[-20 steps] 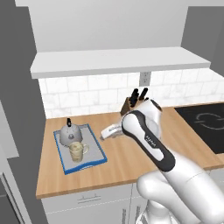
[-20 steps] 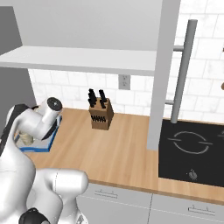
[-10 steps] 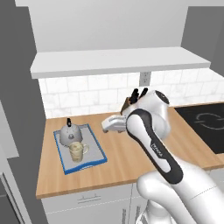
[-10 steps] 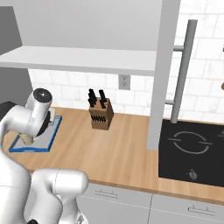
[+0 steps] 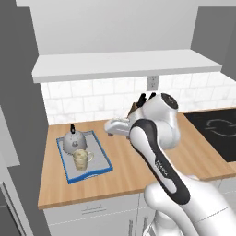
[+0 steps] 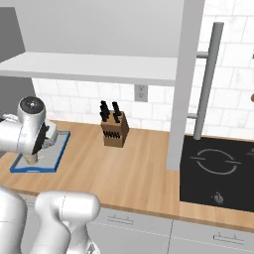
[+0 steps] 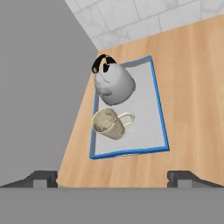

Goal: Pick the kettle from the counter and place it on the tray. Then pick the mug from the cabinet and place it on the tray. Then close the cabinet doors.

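The gripper hung with its jaws released and empty above the counter. Beyond it, the mug and kettle stood on the tray. The remaining step was judged to require reaching each cabinet door by its bar handle and swinging it fully shut.

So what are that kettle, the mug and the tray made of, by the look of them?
The kettle looks like brushed grey metal with a black, likely plastic, handle. The mug seems glazed ceramic: cream with mottled brownish specks. The tray has a matte grey bed and blue rim, perhaps plastic or painted metal.
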You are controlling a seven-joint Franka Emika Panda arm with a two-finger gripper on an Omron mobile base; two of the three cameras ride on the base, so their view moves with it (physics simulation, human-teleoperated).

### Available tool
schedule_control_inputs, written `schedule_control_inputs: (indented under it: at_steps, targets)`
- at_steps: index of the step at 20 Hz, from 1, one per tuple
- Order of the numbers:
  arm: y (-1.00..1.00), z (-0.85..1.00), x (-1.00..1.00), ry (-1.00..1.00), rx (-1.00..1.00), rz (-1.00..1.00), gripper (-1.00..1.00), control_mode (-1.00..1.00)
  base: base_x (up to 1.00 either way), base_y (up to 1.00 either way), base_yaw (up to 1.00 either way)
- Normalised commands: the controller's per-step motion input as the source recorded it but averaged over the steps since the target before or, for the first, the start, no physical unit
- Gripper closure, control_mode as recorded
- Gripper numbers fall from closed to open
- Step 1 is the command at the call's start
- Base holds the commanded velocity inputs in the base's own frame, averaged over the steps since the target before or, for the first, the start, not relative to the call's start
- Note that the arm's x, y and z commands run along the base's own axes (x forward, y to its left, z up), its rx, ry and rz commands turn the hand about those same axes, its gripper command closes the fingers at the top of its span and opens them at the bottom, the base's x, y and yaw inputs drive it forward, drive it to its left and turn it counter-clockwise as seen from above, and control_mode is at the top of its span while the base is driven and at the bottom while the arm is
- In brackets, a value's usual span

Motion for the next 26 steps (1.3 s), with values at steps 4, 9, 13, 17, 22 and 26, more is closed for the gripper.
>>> schedule_control_inputs:
  at_steps: [4,9,13,17,22,26]
  targets:
    - [0.0,0.0,-0.1,0.0,0.0,0.0,-1.0,-1.0,0.0,0.0,0.0]
    - [0.0,0.11,-0.56,0.0,-0.01,0.0,-1.0,-1.0,0.0,0.0,0.0]
    - [0.09,0.55,-0.62,0.0,-0.07,-0.02,-1.0,-1.0,0.0,0.0,0.0]
    - [0.29,0.62,-0.52,-0.01,-0.1,-0.06,-1.0,-1.0,0.0,0.0,0.0]
    - [0.13,0.31,-0.36,0.02,-0.09,-0.05,-1.0,-1.0,0.0,0.0,0.0]
    - [0.0,0.0,0.0,0.01,-0.01,0.0,1.0,-1.0,0.0,0.0,0.0]
